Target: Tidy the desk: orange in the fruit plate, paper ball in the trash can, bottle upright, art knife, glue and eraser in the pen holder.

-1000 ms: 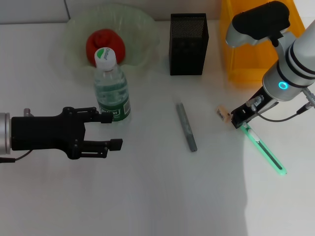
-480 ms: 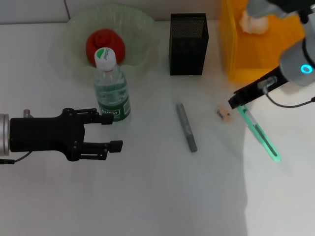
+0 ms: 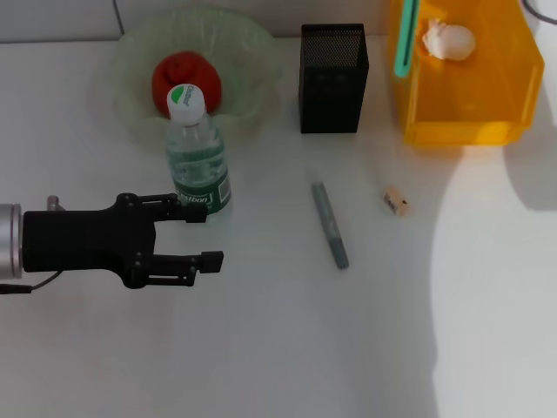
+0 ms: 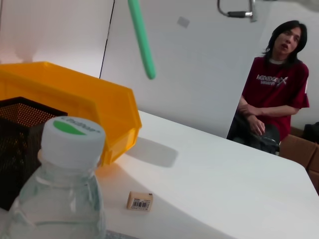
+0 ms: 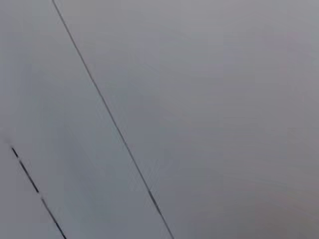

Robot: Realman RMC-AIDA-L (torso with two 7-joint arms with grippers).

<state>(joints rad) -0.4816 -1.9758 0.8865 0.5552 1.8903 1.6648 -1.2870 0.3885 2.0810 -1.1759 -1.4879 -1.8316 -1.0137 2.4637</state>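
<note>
While the left gripper (image 3: 202, 237) hovers low over the counter (image 3: 261, 348) at the robot's left, its fingers (image 3: 196, 259) stand apart with nothing between them, the upper one just beside the base of the bottle (image 3: 197, 157). That bottle stands upright with its white and green cap on, in front of the pale green fruit plate (image 3: 252, 52), and the orange (image 3: 186, 77) lies inside the plate behind it. At the back middle stands the black mesh pen holder (image 3: 333, 78), and to its right sits the yellow trash can (image 3: 474, 87) with the white paper ball (image 3: 449, 40) lying in it. A green art knife (image 3: 406, 39) hangs upright in the air over the near left edge of the trash can, its upper end cut off by the frame. On the open counter, the grey glue stick (image 3: 330, 224) lies roughly lengthwise toward the robot, and the small tan eraser (image 3: 396, 201) lies to its right, apart from it. From the left wrist view the bottle cap (image 4: 72, 141) fills the foreground, the eraser (image 4: 139, 201) lies beyond it, and a seated person (image 4: 271, 94) in a red shirt is in the background. The right gripper's fingers are closed on the art knife
</note>
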